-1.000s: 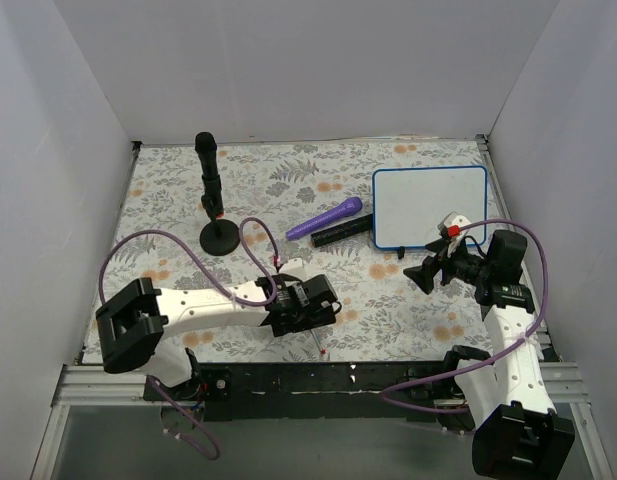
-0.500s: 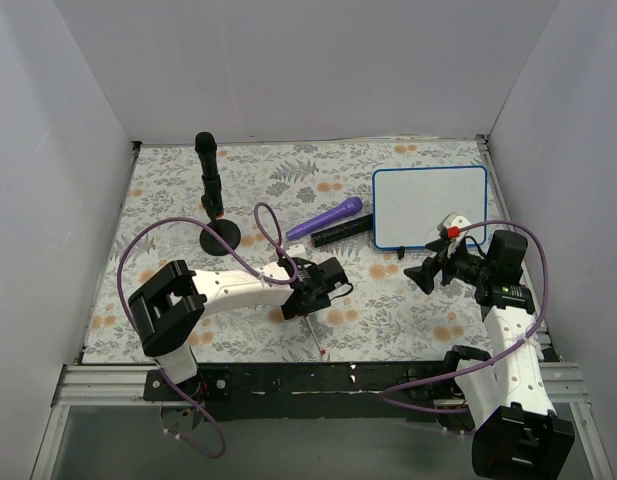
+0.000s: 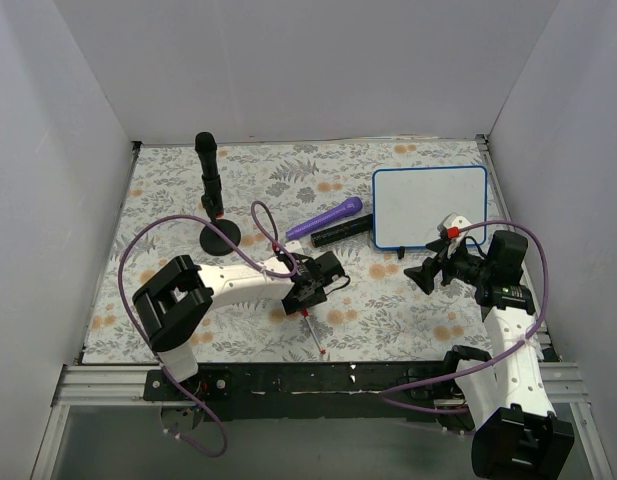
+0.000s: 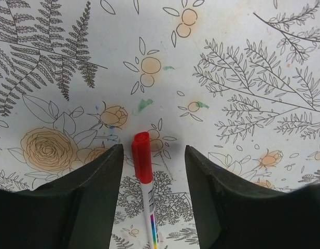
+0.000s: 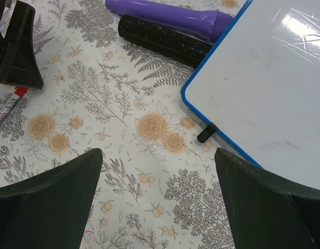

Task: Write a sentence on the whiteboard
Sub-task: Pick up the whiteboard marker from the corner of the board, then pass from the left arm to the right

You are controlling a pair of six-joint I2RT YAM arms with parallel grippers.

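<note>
The whiteboard [image 3: 429, 207], white with a thin blue frame, lies flat at the back right; its near corner fills the upper right of the right wrist view [image 5: 268, 93]. No sentence shows on it; its face is blank. A thin white marker with a red cap [image 4: 142, 155] lies on the floral mat near the front edge [image 3: 314, 338]. My left gripper [image 4: 153, 150] is lowered over it, jaws partly open. The cap sits between the fingers, close to the left one, with a clear gap on its right. My right gripper [image 5: 158, 155] hovers wide open over the mat, just in front of the board [image 3: 420, 272].
A purple microphone [image 3: 325, 217] and a black glittery cylinder [image 3: 341, 232] lie side by side just left of the board. A small black cap [image 5: 207, 133] rests against the board's near edge. A black upright stand on a round base [image 3: 220, 237] is at the back left.
My left arm swung in over the red-capped marker and its jaws narrowed from wide open to either side of the cap. The right arm has not moved.
</note>
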